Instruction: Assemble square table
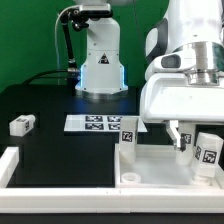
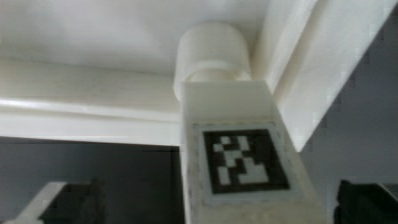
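The square table's white slab [image 1: 150, 182] lies at the front of the exterior view's right, rim up. One tagged leg [image 1: 128, 133] stands upright in its far corner. A second tagged leg [image 1: 207, 150] stands at the right, under my gripper [image 1: 188, 140]. In the wrist view this leg [image 2: 235, 130] fills the middle, its round end set in a corner socket of the slab [image 2: 89, 95]. My gripper [image 2: 210, 203] straddles the leg, and the dark fingertips [image 2: 368, 203] stand apart from its sides. A loose leg block [image 1: 22, 124] lies on the black table at the exterior view's left.
The marker board [image 1: 95, 123] lies flat behind the slab. A long white rail [image 1: 12, 165] runs along the front left. The robot base [image 1: 100, 60] stands at the back. The second leg hides some of the right part of the slab.
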You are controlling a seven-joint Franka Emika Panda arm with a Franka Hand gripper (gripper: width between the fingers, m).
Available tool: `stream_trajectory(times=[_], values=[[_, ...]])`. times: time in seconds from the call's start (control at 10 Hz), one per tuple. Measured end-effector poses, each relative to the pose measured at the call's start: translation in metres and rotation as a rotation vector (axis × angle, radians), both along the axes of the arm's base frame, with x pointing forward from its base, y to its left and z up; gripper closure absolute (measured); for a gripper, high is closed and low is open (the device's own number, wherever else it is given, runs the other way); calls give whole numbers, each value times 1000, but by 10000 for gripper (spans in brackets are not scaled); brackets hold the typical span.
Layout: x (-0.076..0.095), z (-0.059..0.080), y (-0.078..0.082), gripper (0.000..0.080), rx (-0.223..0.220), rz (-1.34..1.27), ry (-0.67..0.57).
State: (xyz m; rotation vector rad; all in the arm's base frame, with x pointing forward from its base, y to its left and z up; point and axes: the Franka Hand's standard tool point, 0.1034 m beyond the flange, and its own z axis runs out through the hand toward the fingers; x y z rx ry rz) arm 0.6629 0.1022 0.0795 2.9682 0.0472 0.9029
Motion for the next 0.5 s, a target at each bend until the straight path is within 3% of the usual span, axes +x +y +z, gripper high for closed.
stream_trajectory(times=[0.3, 0.4, 0.5], values=[[5, 19, -12, 150, 4, -30, 190], [11, 22, -15, 150, 6, -37, 195], [6, 16, -18, 150, 3, -44, 252]])
